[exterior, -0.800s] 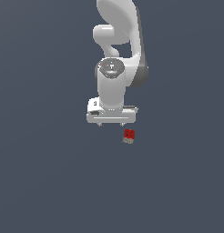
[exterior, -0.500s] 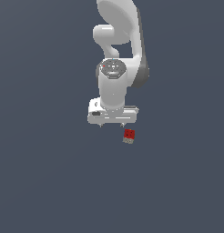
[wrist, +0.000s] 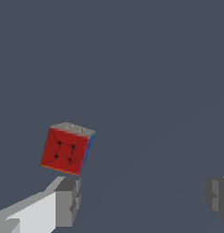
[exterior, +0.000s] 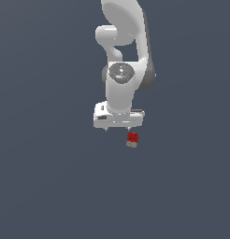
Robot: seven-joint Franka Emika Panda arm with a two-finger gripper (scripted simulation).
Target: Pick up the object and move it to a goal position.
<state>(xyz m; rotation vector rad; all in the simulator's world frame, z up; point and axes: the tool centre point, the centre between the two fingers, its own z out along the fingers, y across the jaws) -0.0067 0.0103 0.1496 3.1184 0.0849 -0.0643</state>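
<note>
Beneath me spreads a plain dark grey-blue surface point(exterior: 46, 186), flat and unmarked from edge to edge in both views. One thing lies on it: the object point(exterior: 132, 139), a tiny cube-like block showing a red face with dark spots, a grey-beige side and a blue edge.

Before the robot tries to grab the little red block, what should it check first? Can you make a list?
1. Fingers spread apart: ok, a wide gap shows in the wrist view.
2. Little red block not held yet: ok, nothing grips it.
3. Block between the fingers: not ok, it sits off beside one finger.
4. Gripper low enough to close on the block: cannot tell.
5. Nothing else near the block: ok.
</note>
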